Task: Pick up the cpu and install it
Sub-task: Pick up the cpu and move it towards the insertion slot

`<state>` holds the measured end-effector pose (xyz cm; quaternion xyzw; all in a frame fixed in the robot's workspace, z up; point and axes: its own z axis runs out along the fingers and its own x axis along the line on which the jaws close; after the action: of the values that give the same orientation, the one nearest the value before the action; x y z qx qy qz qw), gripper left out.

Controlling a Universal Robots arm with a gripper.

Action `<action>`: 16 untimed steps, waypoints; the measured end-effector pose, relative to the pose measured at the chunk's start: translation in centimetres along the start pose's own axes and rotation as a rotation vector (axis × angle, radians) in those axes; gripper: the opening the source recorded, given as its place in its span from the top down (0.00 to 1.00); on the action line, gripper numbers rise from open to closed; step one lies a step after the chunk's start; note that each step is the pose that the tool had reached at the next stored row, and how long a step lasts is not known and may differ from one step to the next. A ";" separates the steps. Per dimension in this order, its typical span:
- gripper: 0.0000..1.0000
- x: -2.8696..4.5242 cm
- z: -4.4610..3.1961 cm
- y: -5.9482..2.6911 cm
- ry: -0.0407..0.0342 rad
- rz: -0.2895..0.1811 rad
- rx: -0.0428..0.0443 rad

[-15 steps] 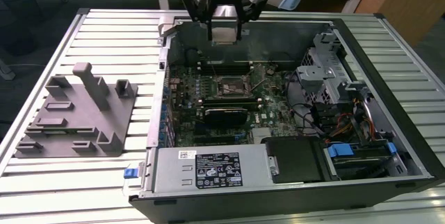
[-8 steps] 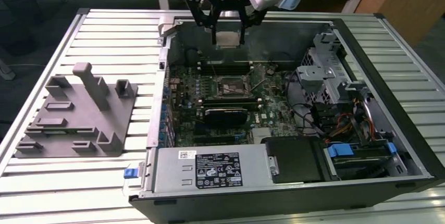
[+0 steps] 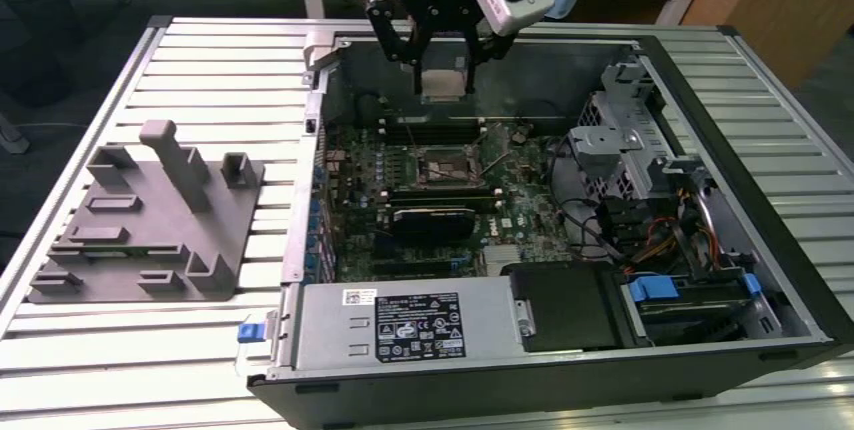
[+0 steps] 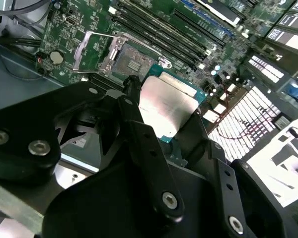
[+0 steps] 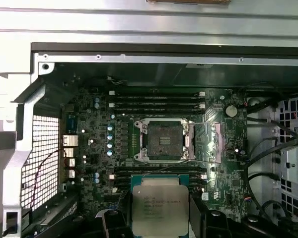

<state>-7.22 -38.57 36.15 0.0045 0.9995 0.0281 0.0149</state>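
Note:
My gripper (image 3: 445, 78) hangs over the far wall of the open computer case and is shut on the cpu (image 3: 445, 82), a flat silver square. In the first wrist view the cpu (image 5: 160, 204) sits between the black fingers, apart from and short of the open socket (image 5: 164, 140) with its metal frame on the green motherboard (image 5: 223, 148). In the second wrist view the cpu (image 4: 166, 105) gleams between the fingers (image 4: 139, 134), with the socket (image 4: 131, 57) beyond it. The socket (image 3: 442, 166) lies in the middle of the board in the exterior view.
The case (image 3: 747, 150) lies open on a slatted white table (image 3: 200, 60). A grey power supply box (image 3: 400, 325) with a white label fills the near end. A drive cage (image 3: 627, 140) and cables stand on the exterior view's right. A grey fixture (image 3: 147, 220) sits on the left.

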 end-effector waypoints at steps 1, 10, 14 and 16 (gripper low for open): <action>0.45 -0.08 0.19 0.04 0.0000 0.000 0.0000; 0.45 -0.66 1.86 0.31 0.0000 0.000 0.0000; 0.45 -0.80 2.59 0.42 0.0000 0.000 0.0000; 0.45 -0.83 3.15 0.54 0.0001 0.000 0.0000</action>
<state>-6.30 -37.87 33.06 0.0045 0.9995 0.0281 0.0149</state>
